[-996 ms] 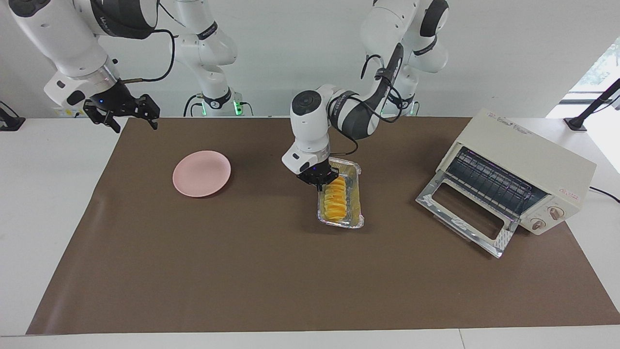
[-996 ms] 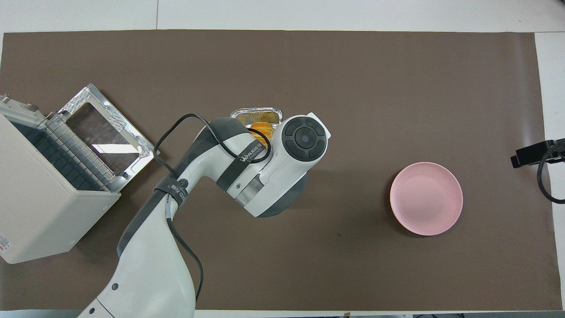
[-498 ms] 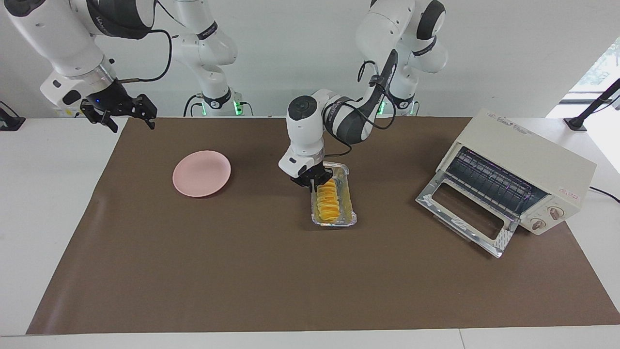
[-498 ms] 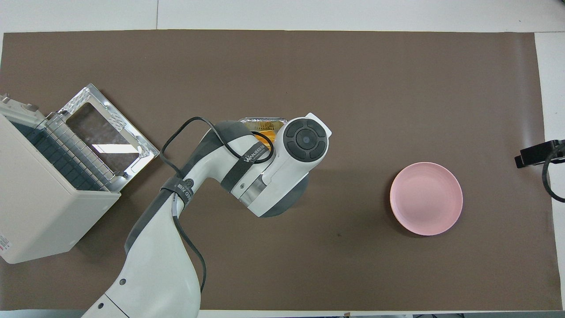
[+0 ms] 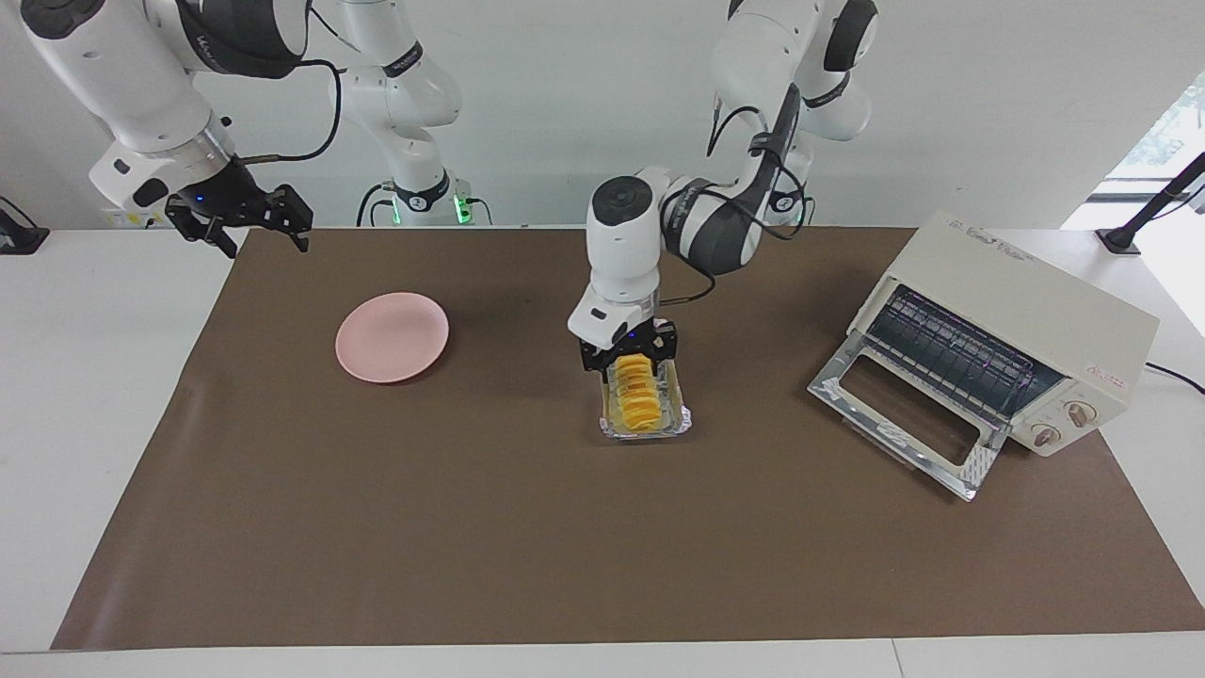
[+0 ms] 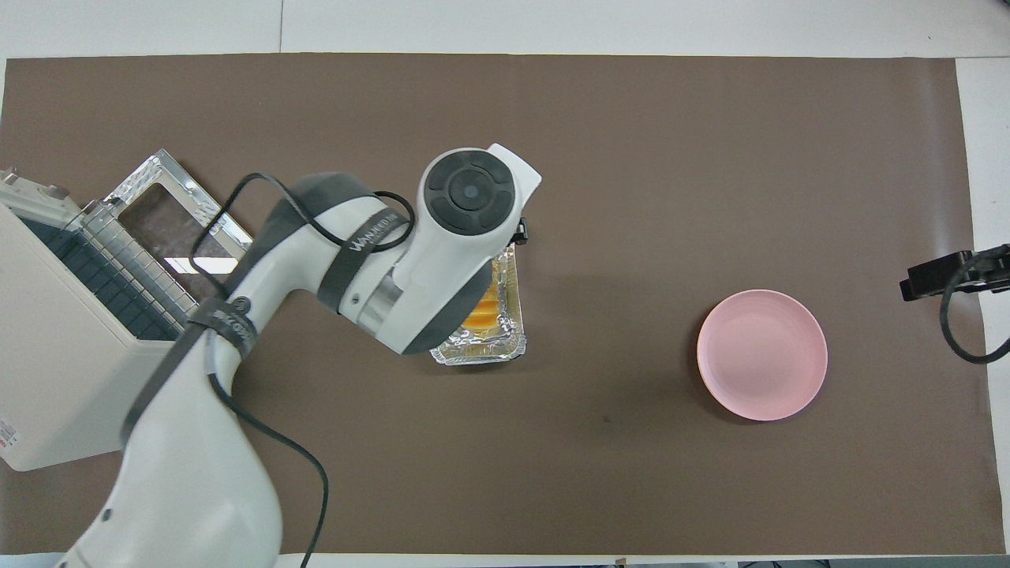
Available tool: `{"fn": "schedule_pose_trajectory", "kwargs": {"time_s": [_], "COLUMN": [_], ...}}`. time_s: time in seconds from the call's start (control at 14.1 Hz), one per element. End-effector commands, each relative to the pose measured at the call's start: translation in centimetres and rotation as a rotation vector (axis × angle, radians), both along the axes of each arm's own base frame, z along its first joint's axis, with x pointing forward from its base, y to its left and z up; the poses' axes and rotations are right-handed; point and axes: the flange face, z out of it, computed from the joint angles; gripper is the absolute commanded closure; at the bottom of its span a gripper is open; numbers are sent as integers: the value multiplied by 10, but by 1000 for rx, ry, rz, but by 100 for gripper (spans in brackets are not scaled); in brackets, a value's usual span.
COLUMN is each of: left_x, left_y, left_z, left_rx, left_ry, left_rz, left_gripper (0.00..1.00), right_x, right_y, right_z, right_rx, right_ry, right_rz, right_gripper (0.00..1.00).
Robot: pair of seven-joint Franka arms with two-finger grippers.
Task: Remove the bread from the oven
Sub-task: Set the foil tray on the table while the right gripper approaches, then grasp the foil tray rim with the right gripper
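Note:
The golden ridged bread (image 5: 633, 395) lies in a silver foil tray (image 5: 650, 430) on the brown mat, mid-table, outside the oven. My left gripper (image 5: 629, 355) hangs low over the tray's end nearer the robots, open, one finger on each side of the bread. In the overhead view the left wrist covers most of the bread (image 6: 484, 312) and tray (image 6: 481, 352). The cream oven (image 5: 1026, 311) stands at the left arm's end with its glass door (image 5: 904, 414) dropped open and its rack bare. My right gripper (image 5: 247, 218) waits open in the air over the mat's edge.
A pink plate (image 5: 392, 336) sits empty on the mat toward the right arm's end, also in the overhead view (image 6: 762, 354). The oven (image 6: 71, 379) fills the overhead view's edge. Only the tip of the right gripper (image 6: 919, 280) shows there.
My left gripper has opened, letting go of the tray's end. The tray with the bread lies almost as it did before. The right arm has barely shifted.

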Motion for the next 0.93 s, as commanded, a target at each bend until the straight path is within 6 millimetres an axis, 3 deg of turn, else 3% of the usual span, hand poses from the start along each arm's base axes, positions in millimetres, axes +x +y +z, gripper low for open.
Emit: {"fn": "schedule_pose_trajectory", "kwargs": {"time_s": [0.0, 0.21, 0.36, 0.64, 0.85], "left_x": [13, 17, 4, -43, -52], "left_y": [98, 205, 254, 298, 308], "left_z": [73, 126, 148, 168, 171], "left_rx": [-11, -28, -13, 6, 2], "left_ry": [13, 71, 130, 235, 241], "left_rz": [95, 44, 15, -9, -29], "left_gripper": [0, 0, 0, 0, 0], "right_x": [-6, 2, 12, 28, 34], "right_y": [53, 102, 129, 217, 253], "right_z": [-11, -30, -51, -110, -147], "right_rx": [-19, -19, -25, -34, -33], "right_ry": [-33, -64, -62, -71, -75], "right_rz": [-33, -78, -125, -190, -216], "right_gripper": [0, 0, 0, 0, 0]}}
